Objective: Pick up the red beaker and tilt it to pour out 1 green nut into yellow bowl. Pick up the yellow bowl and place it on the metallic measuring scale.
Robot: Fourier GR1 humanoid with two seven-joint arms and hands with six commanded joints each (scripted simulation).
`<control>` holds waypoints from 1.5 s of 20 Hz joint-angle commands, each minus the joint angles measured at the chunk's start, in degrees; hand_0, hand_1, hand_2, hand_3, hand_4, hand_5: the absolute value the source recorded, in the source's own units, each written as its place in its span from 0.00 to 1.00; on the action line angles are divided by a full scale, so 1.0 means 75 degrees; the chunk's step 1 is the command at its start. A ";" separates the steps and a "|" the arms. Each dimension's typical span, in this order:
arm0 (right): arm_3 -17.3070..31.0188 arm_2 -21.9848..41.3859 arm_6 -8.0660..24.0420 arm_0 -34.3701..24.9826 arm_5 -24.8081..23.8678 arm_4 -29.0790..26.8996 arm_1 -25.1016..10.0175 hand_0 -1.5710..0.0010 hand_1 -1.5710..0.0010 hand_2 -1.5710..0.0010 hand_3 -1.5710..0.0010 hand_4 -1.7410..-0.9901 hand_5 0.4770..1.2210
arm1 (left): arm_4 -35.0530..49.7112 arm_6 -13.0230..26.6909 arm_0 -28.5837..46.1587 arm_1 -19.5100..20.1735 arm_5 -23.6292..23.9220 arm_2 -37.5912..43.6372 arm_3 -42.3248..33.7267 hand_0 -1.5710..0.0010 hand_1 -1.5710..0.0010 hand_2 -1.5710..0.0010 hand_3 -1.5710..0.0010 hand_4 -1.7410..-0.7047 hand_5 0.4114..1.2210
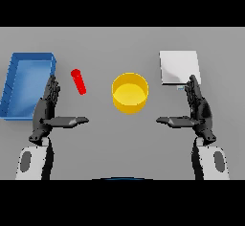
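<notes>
The red beaker [78, 81] is a slim red cylinder left of centre, leaning slightly. The yellow bowl [129, 93] stands in the middle of the table; I can see no nut in it. At the right rear lies the metallic measuring scale [178, 67], a light square plate. My left hand [47, 110] is open, fingers straight and thumb pointing inward, just left of and nearer than the beaker, apart from it. Just in front of the scale, my right hand [198, 109] mirrors it, open, its fingertips over the scale's near edge.
A blue rectangular bin [14, 84] sits at the far left, right beside my left hand's fingers. The grey table [122, 143] stretches between the two hands.
</notes>
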 commanded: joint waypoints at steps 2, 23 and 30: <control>0.0001 0.0018 -0.0002 -0.0004 -0.0019 0.0013 0.0020 1.00 1.00 1.00 1.00 0.89 0.14 | 0.0012 -0.0027 0.0047 0.0011 -0.0010 -0.0002 -0.0032 1.00 1.00 1.00 1.00 0.58 0.31; -0.0874 0.0877 -0.0766 0.0561 -0.0074 0.1502 -0.0526 1.00 1.00 1.00 1.00 0.70 0.20 | -0.0969 0.0392 -0.0505 0.0628 -0.0301 -0.0423 0.0585 1.00 1.00 1.00 1.00 0.54 0.29; -0.0880 0.0936 -0.0840 0.0622 -0.0117 0.1626 -0.0508 1.00 1.00 1.00 1.00 0.70 0.20 | -0.1092 -0.0253 -0.1858 0.0586 -0.0346 -0.0223 0.2295 1.00 1.00 1.00 1.00 0.52 0.29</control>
